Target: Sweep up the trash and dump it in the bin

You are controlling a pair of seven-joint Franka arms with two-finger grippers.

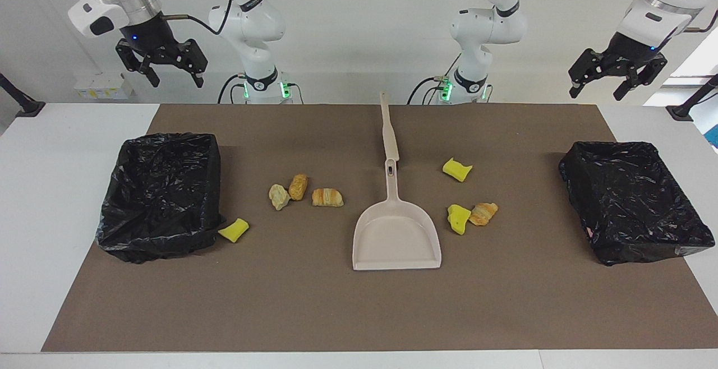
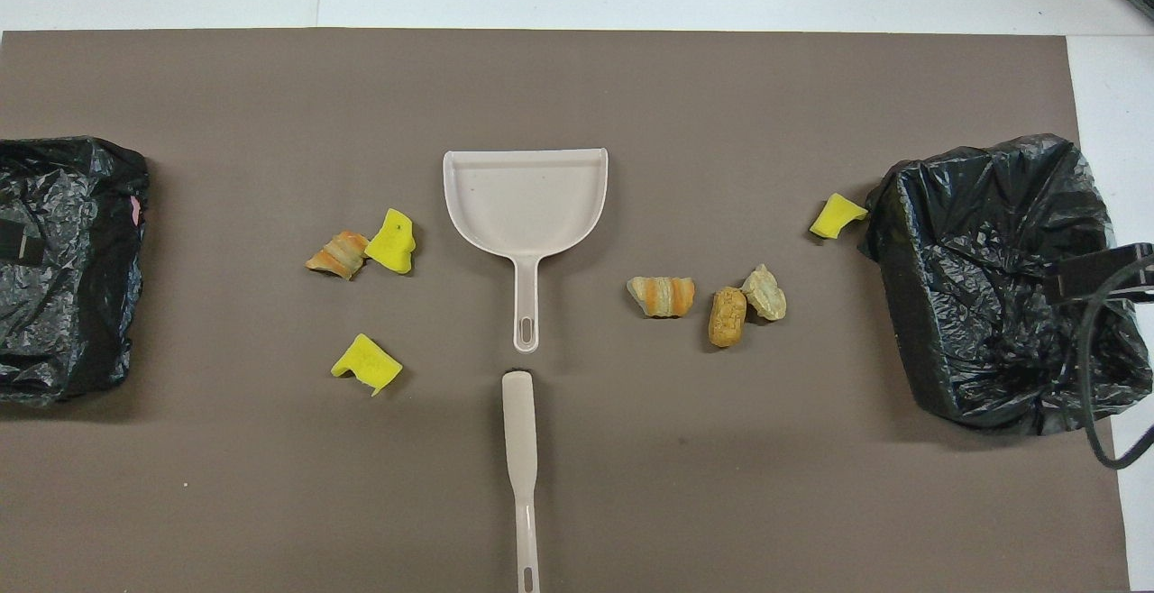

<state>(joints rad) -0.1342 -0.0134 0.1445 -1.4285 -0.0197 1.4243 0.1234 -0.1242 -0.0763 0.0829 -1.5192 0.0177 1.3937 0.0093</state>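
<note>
trash (image 1: 305, 192) scattered beside dustpan (image 1: 396, 240); both bins (image 1: 160, 195) at mat edges

You have a white surface (image 1: 67, 150) with a brown mat (image 1: 359, 313) covering most of it. On the mat's middle lies a beige dustpan (image 1: 396, 240), with a beige brush handle (image 1: 388, 130) just beside its handle, nearer to the robots. A black-lined bin (image 1: 160, 195) sits at the right arm's end and another black-lined bin (image 1: 636, 201) at the left arm's end. The trash (image 1: 305, 190) lies scattered on the mat on both sides of the dustpan.
</note>
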